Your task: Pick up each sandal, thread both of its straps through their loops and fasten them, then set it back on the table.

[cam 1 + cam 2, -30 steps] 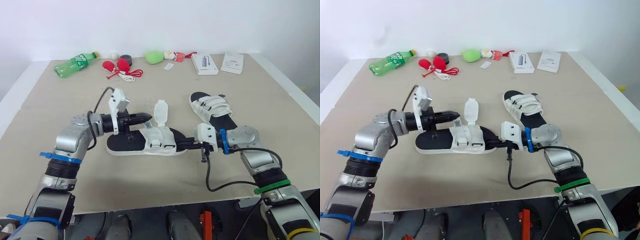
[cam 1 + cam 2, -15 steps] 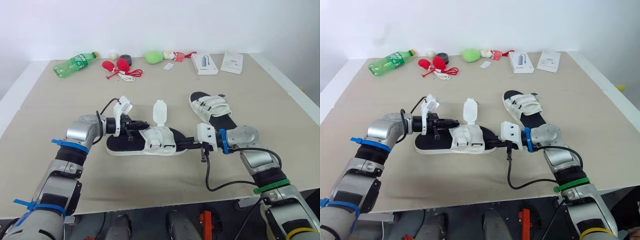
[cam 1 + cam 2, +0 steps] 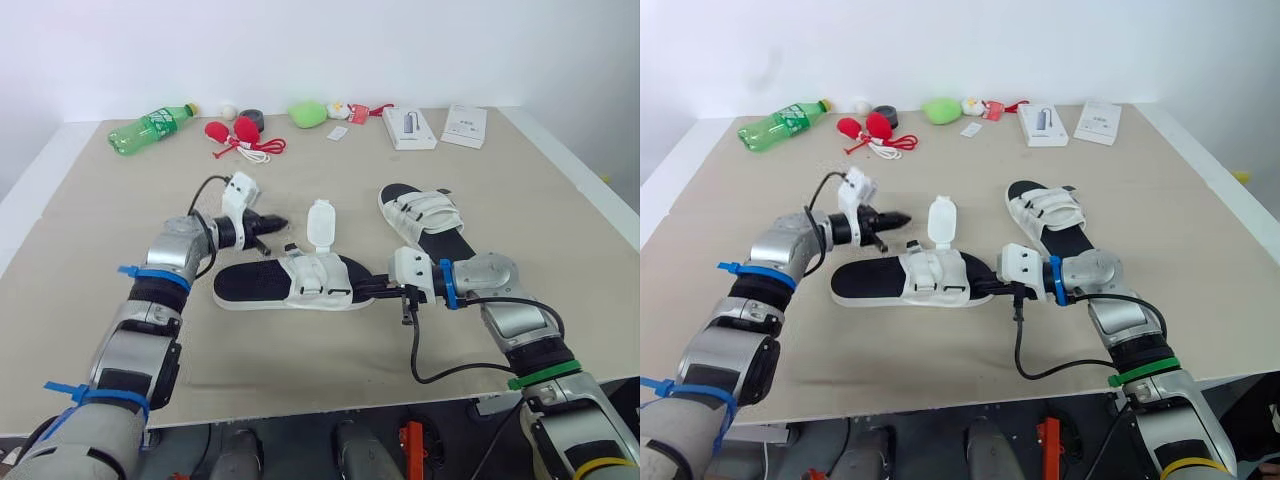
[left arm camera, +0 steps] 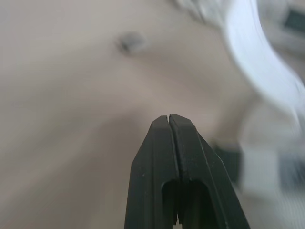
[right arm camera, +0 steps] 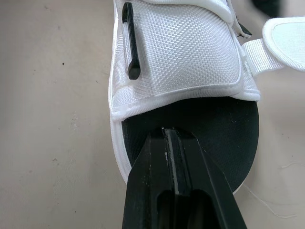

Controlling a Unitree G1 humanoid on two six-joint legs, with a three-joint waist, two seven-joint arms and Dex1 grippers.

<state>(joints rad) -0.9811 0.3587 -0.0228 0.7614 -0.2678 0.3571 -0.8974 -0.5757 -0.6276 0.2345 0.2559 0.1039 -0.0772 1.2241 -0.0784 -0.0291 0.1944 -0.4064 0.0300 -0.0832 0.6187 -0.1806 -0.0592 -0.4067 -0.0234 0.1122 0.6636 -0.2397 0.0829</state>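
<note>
Mid-counter, toward the near edge, the unfastened sandal (image 3: 290, 283) lies flat, one strap (image 3: 319, 221) standing up. Right jaws, pressed together, touch its toe end; left jaws, pressed together, hover just beyond its far side

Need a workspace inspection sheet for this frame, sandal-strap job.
Surface: beige table, no spills seen.
Job's things: near sandal lies flat, one strap standing up unfastened; far sandal lies flat, straps across it.
Clutter: along the far edge, green bottle, red balls with white cord, black roll, green lump, white box, booklet.
Grippers: left gripper shut, empty, beside the near sandal; right gripper shut, tips on the near sandal's sole end.
Cables: black cable loops from the right wrist onto the table.
Surroundings: white wall.
</note>
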